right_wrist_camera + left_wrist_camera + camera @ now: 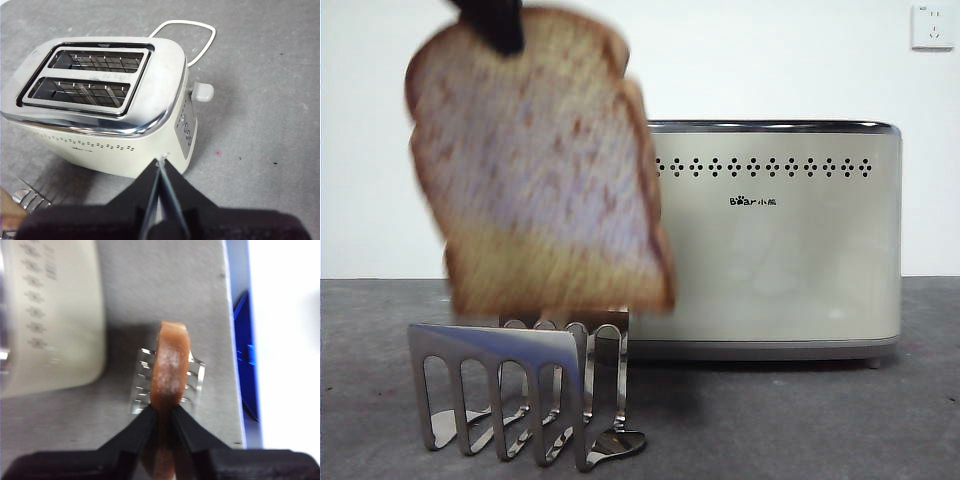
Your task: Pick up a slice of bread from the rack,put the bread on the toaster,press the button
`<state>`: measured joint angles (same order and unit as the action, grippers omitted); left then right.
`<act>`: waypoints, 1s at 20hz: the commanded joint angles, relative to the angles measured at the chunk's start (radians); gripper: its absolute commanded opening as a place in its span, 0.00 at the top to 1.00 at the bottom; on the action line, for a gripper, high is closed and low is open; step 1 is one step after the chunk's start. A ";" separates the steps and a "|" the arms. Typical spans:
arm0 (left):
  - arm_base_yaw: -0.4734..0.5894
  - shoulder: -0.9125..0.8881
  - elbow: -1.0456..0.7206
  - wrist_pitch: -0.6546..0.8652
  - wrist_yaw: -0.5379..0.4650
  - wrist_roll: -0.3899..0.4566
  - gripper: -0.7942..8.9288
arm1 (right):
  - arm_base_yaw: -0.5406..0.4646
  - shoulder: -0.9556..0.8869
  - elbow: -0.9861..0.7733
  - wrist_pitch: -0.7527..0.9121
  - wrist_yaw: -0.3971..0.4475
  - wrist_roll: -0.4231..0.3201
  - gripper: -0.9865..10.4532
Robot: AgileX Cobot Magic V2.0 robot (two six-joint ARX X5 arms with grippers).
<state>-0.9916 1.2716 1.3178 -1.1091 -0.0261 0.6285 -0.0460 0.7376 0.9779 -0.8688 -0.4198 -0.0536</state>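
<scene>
Above the rack [520, 390], left gripper [163, 412] pinches the bread [535, 165] by its crust, lifted clear. Toaster [780, 240] stands at three o'clock. Right gripper [161, 172] waits closed above it. Gripped so near the edge, the slice might swing and miss a slot.

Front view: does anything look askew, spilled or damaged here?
Nothing damaged or spilled. The slice of bread hangs tilted above the rack, pinched at its top crust by the left gripper. The toaster stands upright; both slots look empty.
</scene>
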 commanded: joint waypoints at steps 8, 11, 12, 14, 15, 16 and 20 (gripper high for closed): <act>-0.002 0.098 0.491 -0.098 -0.027 -0.107 0.93 | 0.001 0.000 0.002 0.006 -0.004 -0.011 0.92; 0.010 0.224 0.716 -0.202 -0.026 -0.129 0.93 | 0.001 0.000 0.002 0.006 -0.004 -0.011 0.92; 0.019 0.268 0.781 -0.209 -0.026 -0.139 0.93 | 0.001 0.000 0.002 0.005 -0.004 -0.011 0.92; 0.030 0.341 0.884 -0.209 -0.026 -0.134 0.93 | 0.001 -0.001 0.002 -0.001 -0.014 -0.011 0.92; 0.035 0.373 0.923 -0.209 -0.026 -0.134 0.93 | 0.001 -0.001 0.002 -0.005 -0.026 -0.010 0.92; 0.043 0.402 0.953 -0.209 -0.026 -0.130 0.93 | 0.001 -0.001 0.002 -0.009 -0.031 -0.010 0.92; 0.069 0.472 0.990 -0.209 -0.019 -0.122 0.93 | 0.001 -0.001 0.002 -0.023 -0.030 -0.011 0.92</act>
<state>-0.9241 1.7382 2.3035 -1.3228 -0.0486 0.5053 -0.0460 0.7376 0.9779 -0.8921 -0.4458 -0.0536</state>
